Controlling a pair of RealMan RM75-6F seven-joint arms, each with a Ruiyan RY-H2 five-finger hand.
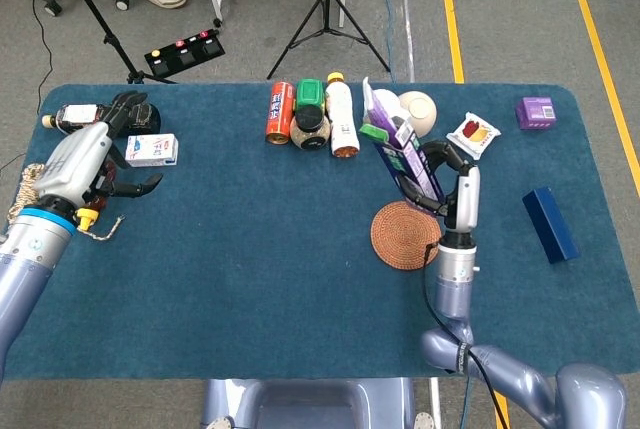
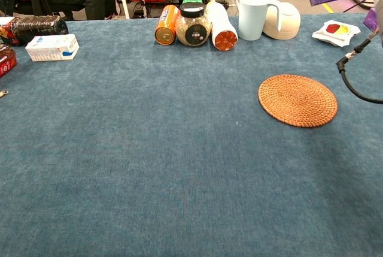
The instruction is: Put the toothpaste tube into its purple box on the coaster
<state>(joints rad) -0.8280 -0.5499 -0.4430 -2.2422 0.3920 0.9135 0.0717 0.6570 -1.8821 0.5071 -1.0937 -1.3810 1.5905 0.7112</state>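
- The woven coaster (image 1: 405,234) lies bare on the tabletop (image 1: 250,279), right of centre.
- Just beyond it, the right robot hand (image 1: 445,179) grips the purple box (image 1: 400,154), raised and tilted, with its open flap uppermost (whether the toothpaste tube is already inside cannot be told).
- The step in hand looks like raising and turning the box; next, keep holding it up in the air.
- At far left, the left robot hand (image 1: 85,164) hovers, fingers loosely spread, holding nothing.

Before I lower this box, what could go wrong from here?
1. The right robot hand holds the purple box tilted in the air, above and behind the coaster; it may land off the coaster or tip over.
2. The cup and bowl stand close behind; a swing could knock them.
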